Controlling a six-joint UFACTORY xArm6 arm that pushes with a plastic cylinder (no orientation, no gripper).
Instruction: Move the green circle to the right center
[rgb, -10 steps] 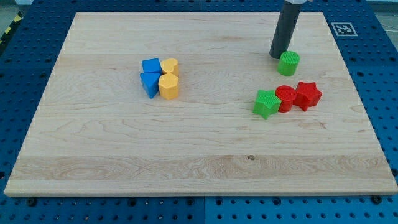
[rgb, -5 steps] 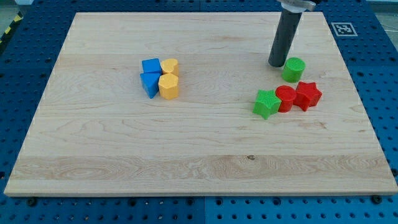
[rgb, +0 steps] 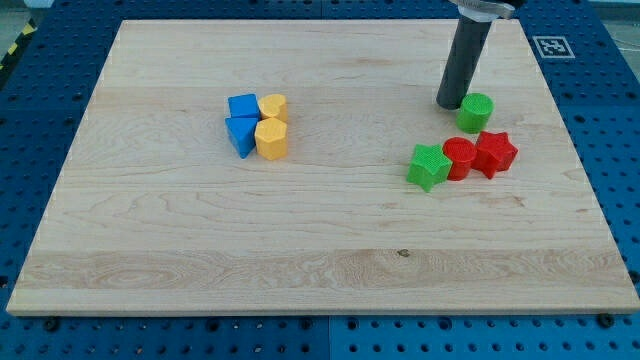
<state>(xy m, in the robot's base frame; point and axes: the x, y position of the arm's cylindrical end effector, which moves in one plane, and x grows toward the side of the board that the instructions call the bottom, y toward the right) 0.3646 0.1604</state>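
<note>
The green circle (rgb: 475, 112) stands on the wooden board (rgb: 320, 240) at the view's right, just above the red blocks. My tip (rgb: 449, 103) rests on the board right beside the green circle, at its upper left, touching or nearly touching it. Below the circle lie a red star (rgb: 495, 154), a red circle (rgb: 459, 158) and a green star (rgb: 429, 166) in a row.
A cluster sits at the view's centre left: a blue square (rgb: 242, 105), a blue triangle (rgb: 241, 134), a yellow heart (rgb: 273, 107) and a yellow hexagon (rgb: 271, 139). A marker tag (rgb: 551, 46) lies off the board's top right corner.
My tip pushed the green circle down and to the right, closer to the red blocks. The tip itself shifted slightly down and right. The other blocks have not moved.
</note>
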